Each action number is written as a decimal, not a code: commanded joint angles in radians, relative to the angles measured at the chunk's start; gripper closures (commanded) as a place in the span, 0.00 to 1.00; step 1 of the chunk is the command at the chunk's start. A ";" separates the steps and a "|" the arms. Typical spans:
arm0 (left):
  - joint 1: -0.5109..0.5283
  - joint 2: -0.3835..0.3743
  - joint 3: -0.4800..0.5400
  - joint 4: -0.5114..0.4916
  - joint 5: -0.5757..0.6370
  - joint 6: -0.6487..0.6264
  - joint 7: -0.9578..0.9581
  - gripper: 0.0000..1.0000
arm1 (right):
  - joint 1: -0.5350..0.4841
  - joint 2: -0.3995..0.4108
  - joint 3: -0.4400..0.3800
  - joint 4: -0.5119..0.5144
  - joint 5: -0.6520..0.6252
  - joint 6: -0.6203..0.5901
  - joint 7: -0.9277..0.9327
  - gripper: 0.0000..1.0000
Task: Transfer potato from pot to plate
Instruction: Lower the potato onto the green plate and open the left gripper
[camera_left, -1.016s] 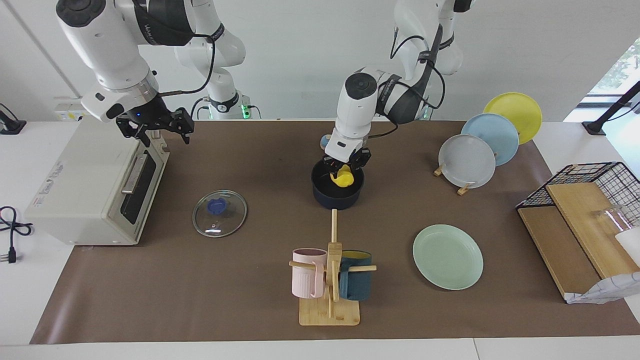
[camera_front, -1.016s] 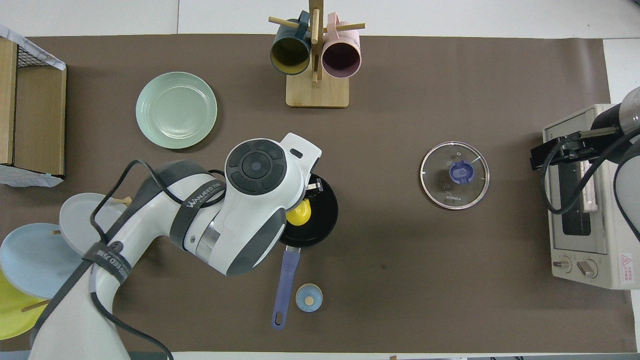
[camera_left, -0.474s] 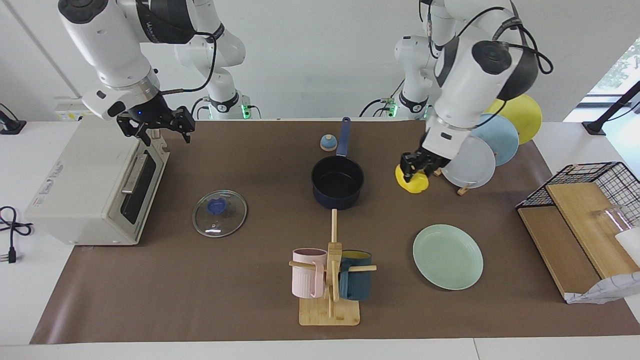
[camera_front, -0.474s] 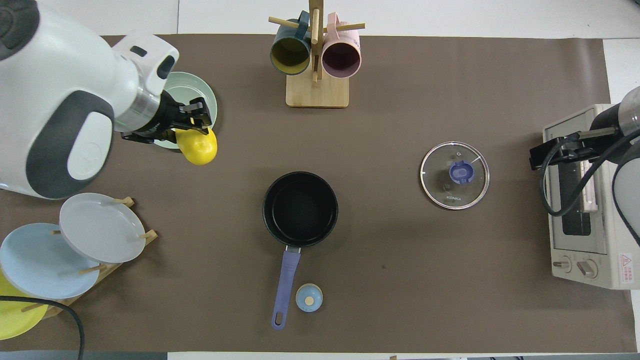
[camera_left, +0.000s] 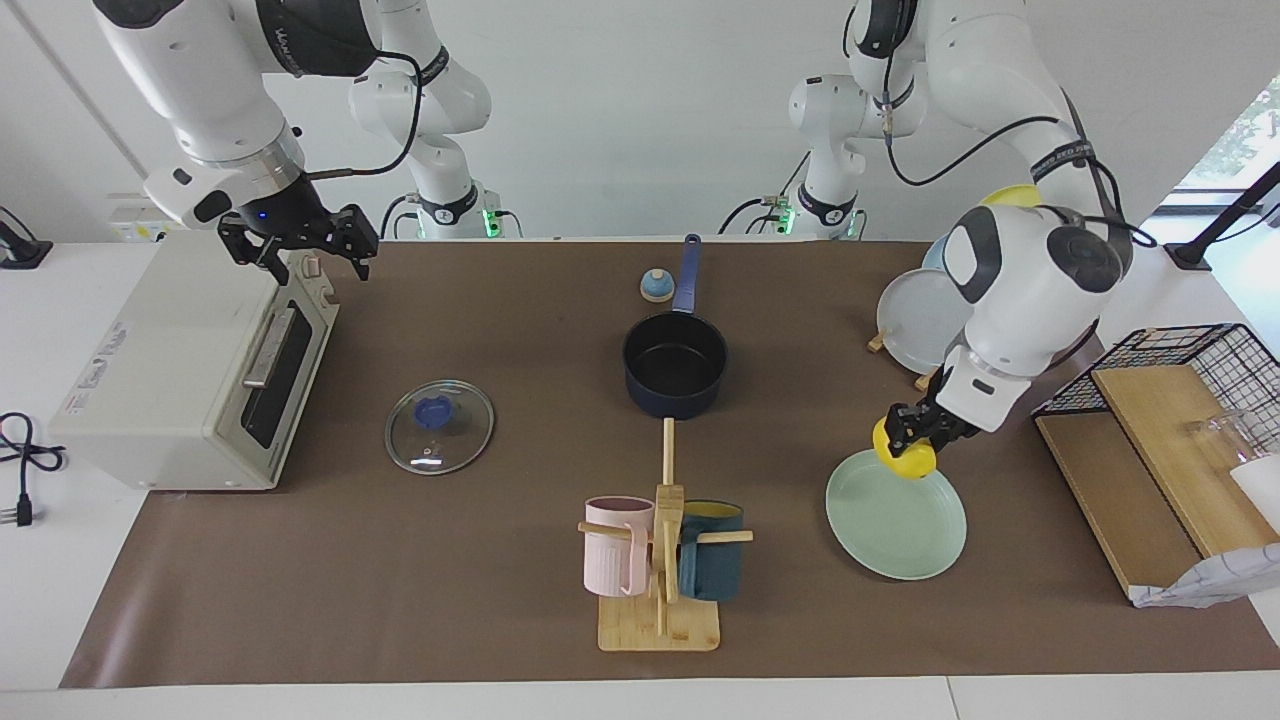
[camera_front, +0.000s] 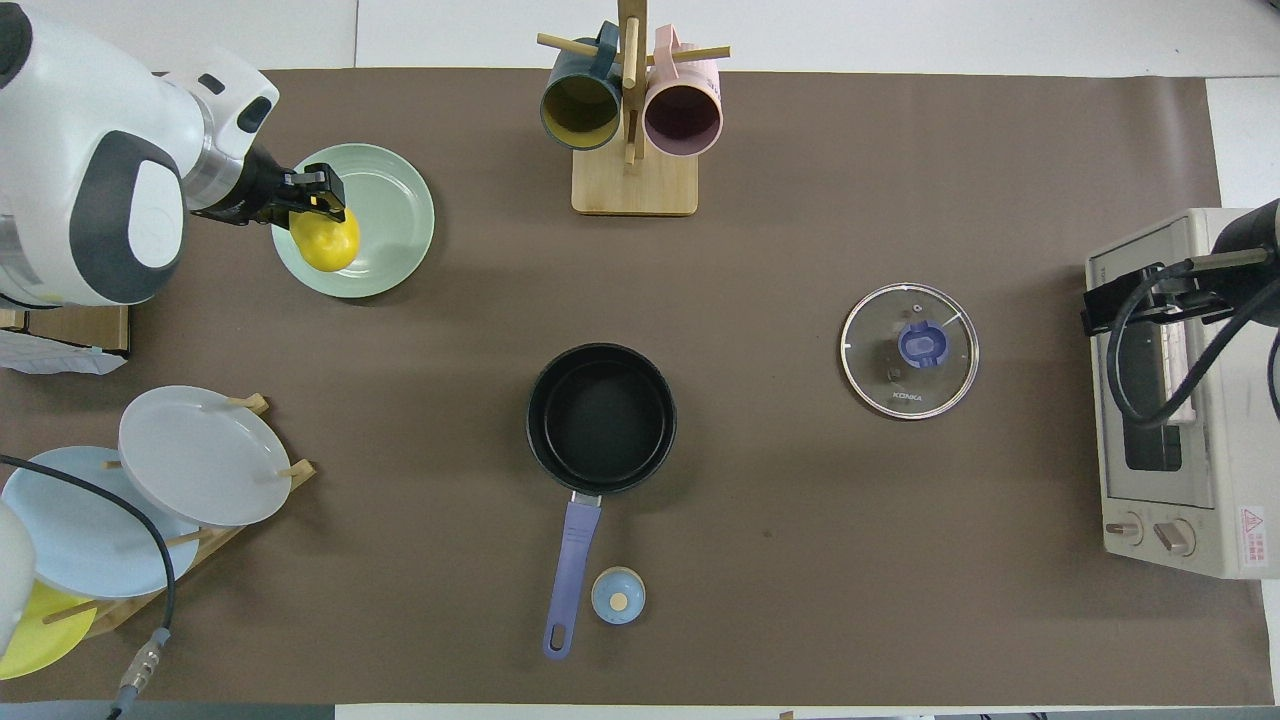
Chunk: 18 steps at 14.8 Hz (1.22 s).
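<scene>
- Right gripper (camera_left: 300, 245): one black two-finger hand over the oven (camera_left: 190, 370), a single boxy white metal unit with a dark glass door at the right arm's end of the table; its fingers stand apart, holding nothing, and the arm waits.
- Lid (camera_left: 439, 426): one round flat glass disc with a blue knob, lying on the brown mat (camera_left: 400, 600) beside the oven.
- Mugs: two on one wooden rack (camera_left: 660, 600), a ribbed pink mug (camera_left: 612, 560) and a dark teal mug (camera_left: 712, 565), both hung on pegs, farther from the robots than the pot.
- Pot (camera_left: 675, 365): one round navy saucepan, black inside and empty, its long straight blue handle pointing toward the robots.
- Dome (camera_left: 656, 286): one small pale blue rounded piece just beside the pot's handle.
- Plate (camera_left: 890, 540): one round mint-green dish with a low raised rim, smooth, flat on the mat.
- Potato (camera_left: 905, 458): one glossy yellow lumpy oval, clamped between the fingers of the left gripper (camera_left: 918, 425) over the plate's edge nearest the robots; whether it touches the plate I cannot tell.
- Stand plates: three smooth round ones leaning on a wooden stand, grey plate (camera_front: 205, 455), blue plate (camera_front: 80, 520), yellow plate (camera_front: 30, 640).
- Basket (camera_left: 1180, 360): one black wire frame on wooden boards at the left arm's end.
</scene>
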 joint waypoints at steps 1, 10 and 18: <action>0.009 0.096 -0.005 0.037 0.020 0.094 0.077 1.00 | -0.015 -0.003 0.009 -0.001 0.004 -0.001 0.012 0.00; 0.020 0.122 -0.007 0.002 0.083 0.159 0.126 0.57 | -0.027 -0.015 0.013 -0.018 0.004 0.004 0.013 0.00; 0.058 -0.060 -0.004 0.009 0.070 -0.056 0.111 0.00 | -0.029 -0.017 0.012 -0.022 0.006 -0.005 0.010 0.00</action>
